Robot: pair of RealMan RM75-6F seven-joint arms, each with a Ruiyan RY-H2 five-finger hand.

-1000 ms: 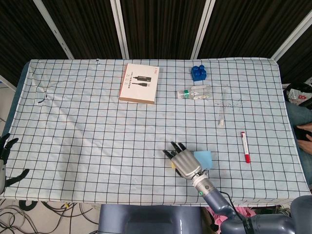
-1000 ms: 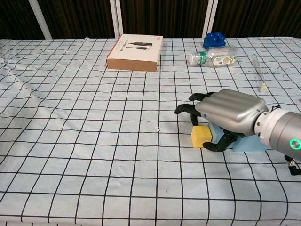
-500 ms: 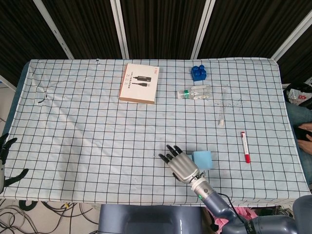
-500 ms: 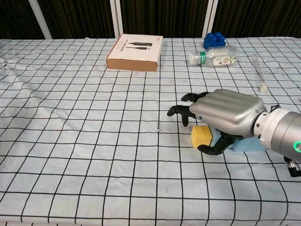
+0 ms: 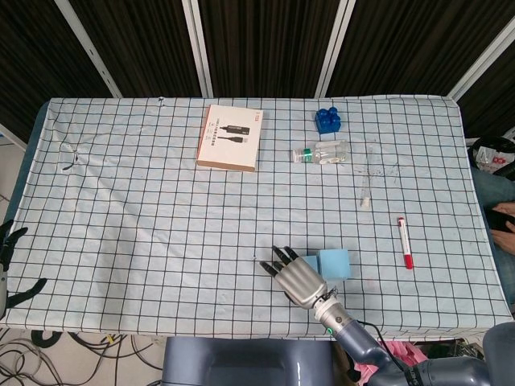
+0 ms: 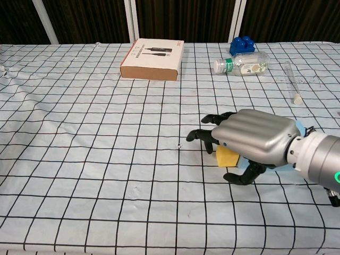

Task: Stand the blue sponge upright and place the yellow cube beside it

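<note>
Just right hand (image 6: pixel 254 142) over yellow cube (image 6: pixel 227 157)

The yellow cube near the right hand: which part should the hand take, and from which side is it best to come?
Probably from above, thumb and fingers closing on two opposite flat side faces of the yellow cube. It lies flat on the table, with the blue sponge close on its right, so the near and far faces look easiest to reach. The right hand hovers over it, fingers spread.

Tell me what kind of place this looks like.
Probably a robot test lab, not a home: a table under a grid-printed cloth, dark curtain panels behind it, loose cables on the floor, and unrelated props such as a boxed cable and a marker.
</note>
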